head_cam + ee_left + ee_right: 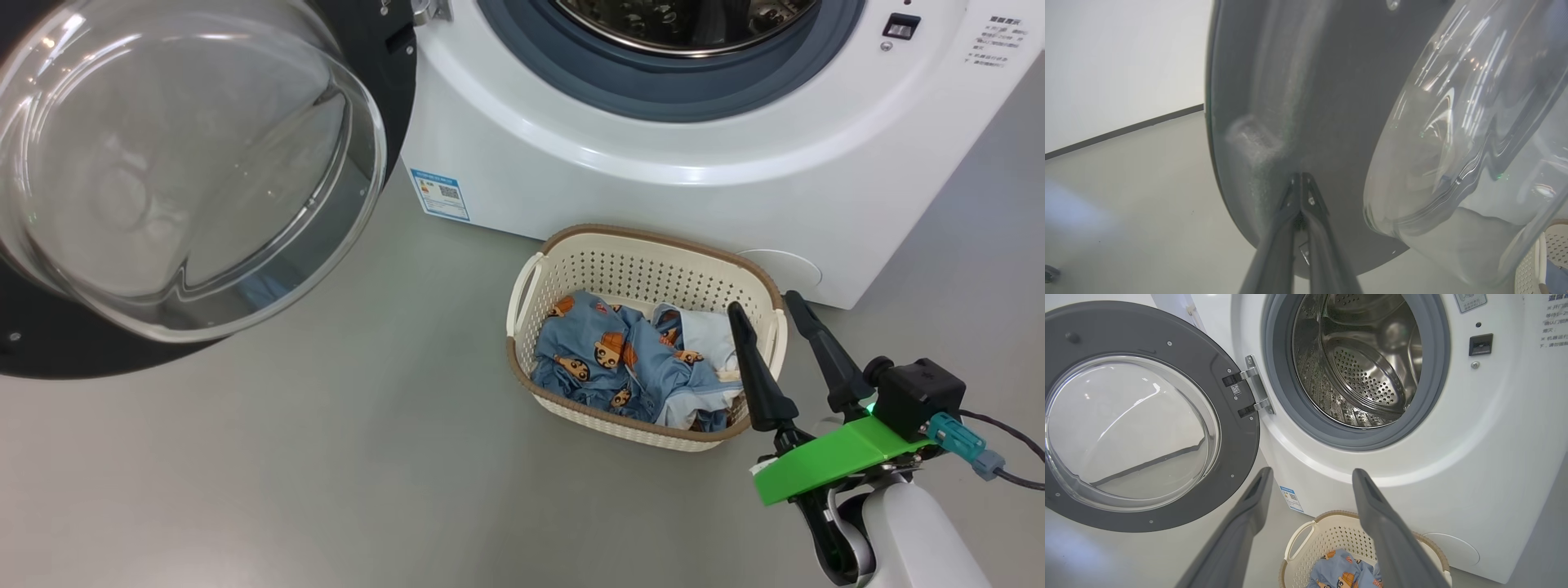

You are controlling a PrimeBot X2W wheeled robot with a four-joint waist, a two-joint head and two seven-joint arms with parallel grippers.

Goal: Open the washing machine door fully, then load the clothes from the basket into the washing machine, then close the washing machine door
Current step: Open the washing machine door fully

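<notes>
Head, left wrist and right wrist views of a front-loading washing machine (pixel 694 188) standing on a grey floor (pixel 326 474).

The washing machine door (pixel 180 163) is swung wide open on its hinge (pixel 1255 390), at the left of the opening in the right wrist view. Its dark inner ring and bulging glass porthole face outward. The steel drum (pixel 1363 363) and the grey gasket (pixel 1274 375) are exposed, and no cloth shows in the visible part of the drum.

The basket (pixel 645 265) sits on the floor just in front of the machine, below the opening and to the right of the blue label (pixel 441 194). The clothes (pixel 629 359), blue bear-printed fabric with a pale piece at the right end, lie bundled inside it.

The right gripper (pixel 764 302), on a green bracket (pixel 833 457), has its jaws spread wide and holds nothing. In the head view its fingers rise over the near right corner of the basket: one crosses the pale cloth and the other lies just outside the rim. In the right wrist view the basket (pixel 1331 533) and the clothes (pixel 1343 573) lie low between the fingers, which are apart from the fabric.

The left gripper (pixel 1300 176) has its jaws pressed together on nothing. Its tips sit at the door's (pixel 1298 102) dark inner face, between the outer rim and the porthole; contact cannot be confirmed.
</notes>
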